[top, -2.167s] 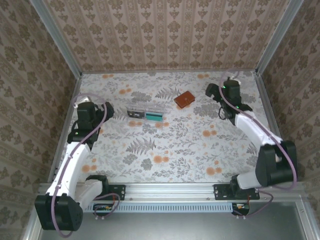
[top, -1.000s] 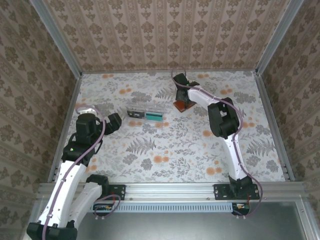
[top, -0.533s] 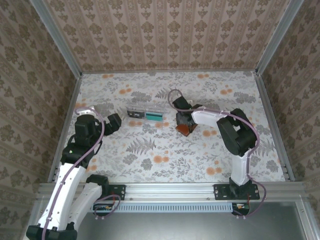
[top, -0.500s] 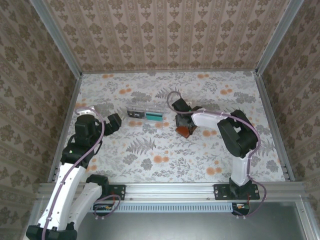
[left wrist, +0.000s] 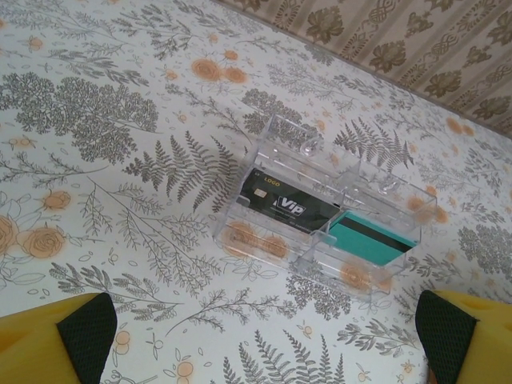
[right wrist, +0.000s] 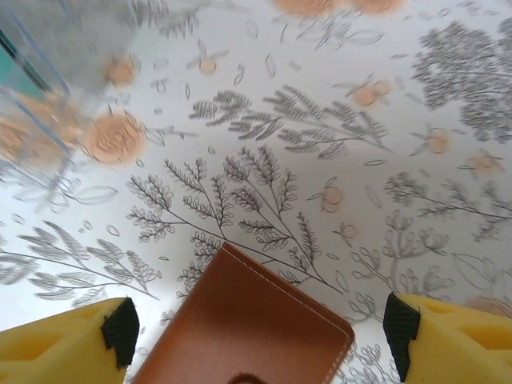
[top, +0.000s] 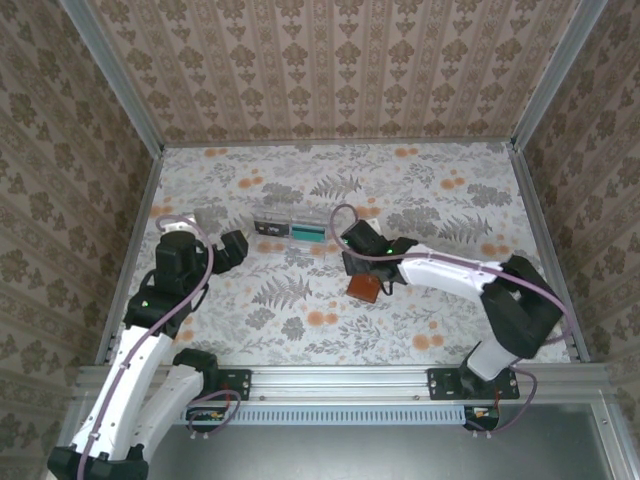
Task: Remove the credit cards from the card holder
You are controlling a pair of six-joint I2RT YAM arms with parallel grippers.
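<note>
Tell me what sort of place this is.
Probably a purpose-built robot test booth, not a home: wallpapered panels held in metal framing enclose a floral-covered table, with the left arm and right arm bolted to a rail at its near edge.

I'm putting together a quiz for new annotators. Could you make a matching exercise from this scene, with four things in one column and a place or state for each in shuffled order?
Things:
1. dark card
2. teal card
3. brown wallet
4. left gripper

Places or states:
A. clear tray compartment nearer the brown wallet
B. open, holding nothing
C. clear tray compartment farther from the brown wallet
D. closed, between the open jaws of the right gripper

Pairs: 1-C, 2-A, 3-D, 4-B
</note>
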